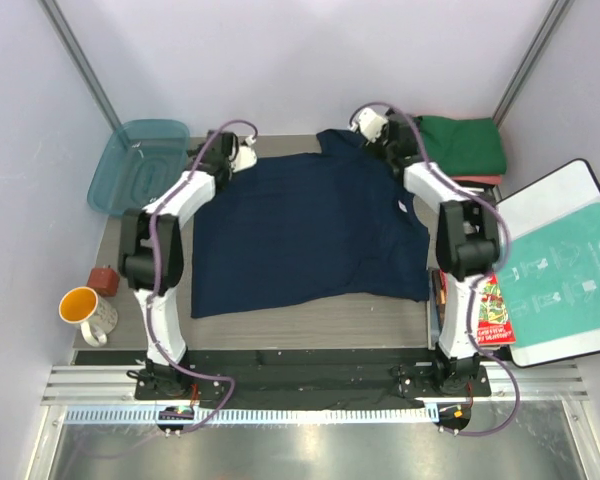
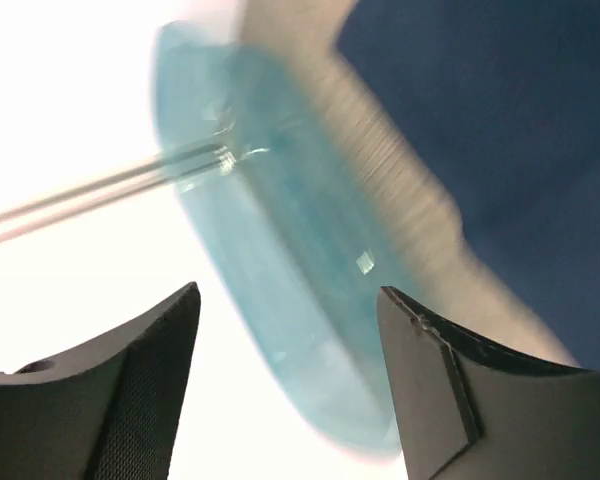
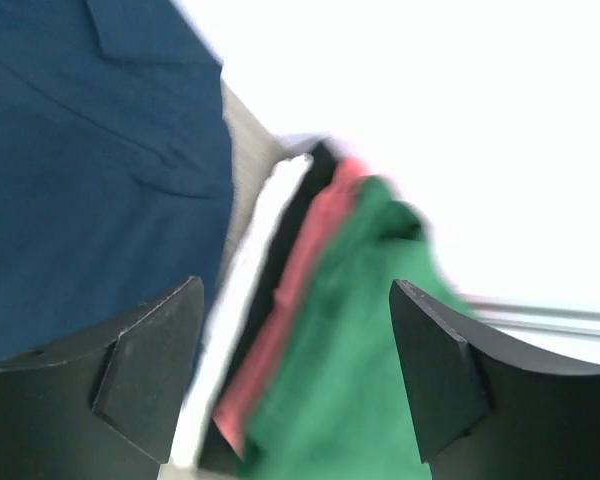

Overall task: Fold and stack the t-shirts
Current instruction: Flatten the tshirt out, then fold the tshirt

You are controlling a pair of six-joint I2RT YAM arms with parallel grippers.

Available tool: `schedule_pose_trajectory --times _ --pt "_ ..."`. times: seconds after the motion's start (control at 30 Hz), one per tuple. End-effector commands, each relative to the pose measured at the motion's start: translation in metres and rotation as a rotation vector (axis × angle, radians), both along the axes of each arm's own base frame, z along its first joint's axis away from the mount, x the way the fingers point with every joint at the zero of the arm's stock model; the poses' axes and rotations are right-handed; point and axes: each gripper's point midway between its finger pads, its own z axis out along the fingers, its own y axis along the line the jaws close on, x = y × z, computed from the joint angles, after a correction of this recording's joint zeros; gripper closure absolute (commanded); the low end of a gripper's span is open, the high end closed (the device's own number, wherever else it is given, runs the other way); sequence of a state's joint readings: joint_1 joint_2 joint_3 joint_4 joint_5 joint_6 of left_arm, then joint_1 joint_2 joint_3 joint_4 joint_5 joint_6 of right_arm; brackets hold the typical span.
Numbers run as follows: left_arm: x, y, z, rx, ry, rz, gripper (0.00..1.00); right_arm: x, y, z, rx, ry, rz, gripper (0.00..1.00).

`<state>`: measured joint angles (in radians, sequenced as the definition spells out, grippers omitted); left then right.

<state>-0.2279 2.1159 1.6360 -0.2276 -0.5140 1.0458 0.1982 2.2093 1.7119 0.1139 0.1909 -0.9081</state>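
Looking down from the top view, the navy t-shirt [image 1: 310,230] lies spread flat across the middle of the counter [image 1: 310,320], collar toward the right. The folded stack [image 1: 465,150] — green on top — sits at the far right. The left fingers [image 1: 242,152] hang by the shirt's far left corner, the right fingers [image 1: 368,122] near the far sleeve. In the left wrist view they stand parted and empty, a blue plastic tray [image 2: 280,280] beyond. In the right wrist view they are likewise released, holding nothing, with shirt and stack beyond. Soft, light and limp, the cloth likely wants a pinch at its edges — shoulders or hem — to fold without bunching.
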Motion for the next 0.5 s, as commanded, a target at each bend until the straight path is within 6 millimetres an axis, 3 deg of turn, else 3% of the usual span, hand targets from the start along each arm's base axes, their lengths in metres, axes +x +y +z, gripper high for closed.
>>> schedule_pose_trajectory --times 0.0,0.03,0.07,0.1,0.13,0.17,0.2,0.23,0.27,0.4,0.47 --pt "-0.062 -0.019 0.059 -0.145 0.008 -0.149 0.34 -0.078 0.014 0.086 0.007 0.049 0.185 0.18" --pt "-0.09 -0.024 0.068 -0.138 0.067 -0.239 0.48 -0.097 0.02 0.077 -0.041 0.113 0.272 0.18" --pt "-0.106 -0.027 0.062 -0.129 0.097 -0.275 0.54 -0.125 0.018 0.042 -0.062 0.224 0.313 0.18" --pt "-0.135 -0.023 0.028 -0.103 0.2 -0.307 0.56 -0.151 0.016 0.054 -0.072 0.224 0.337 0.19" --pt "-0.156 -0.022 0.02 -0.065 0.261 -0.368 0.57 -0.169 0.014 0.042 -0.095 0.27 0.368 0.19" --pt "-0.175 -0.025 0.026 -0.064 0.257 -0.426 0.55 -0.204 0.008 0.008 -0.135 0.384 0.407 0.18" --pt "-0.212 -0.02 -0.004 -0.055 0.386 -0.466 0.5 -0.224 0.007 0.012 -0.149 0.391 0.445 0.18" --pt "-0.228 -0.019 -0.011 -0.043 0.423 -0.507 0.5 -0.24 0.005 0.005 -0.166 0.424 0.466 0.19" --pt "-0.25 -0.018 -0.02 -0.024 0.453 -0.569 0.5 -0.266 -0.001 -0.019 -0.178 0.517 0.483 0.19" --pt "-0.304 -0.015 -0.038 -0.022 0.59 -0.667 0.5 -0.316 -0.01 -0.037 -0.139 0.683 0.475 0.24" --pt "-0.317 -0.012 -0.041 -0.016 0.629 -0.683 0.49 -0.335 -0.015 -0.046 -0.107 0.783 0.459 0.25"
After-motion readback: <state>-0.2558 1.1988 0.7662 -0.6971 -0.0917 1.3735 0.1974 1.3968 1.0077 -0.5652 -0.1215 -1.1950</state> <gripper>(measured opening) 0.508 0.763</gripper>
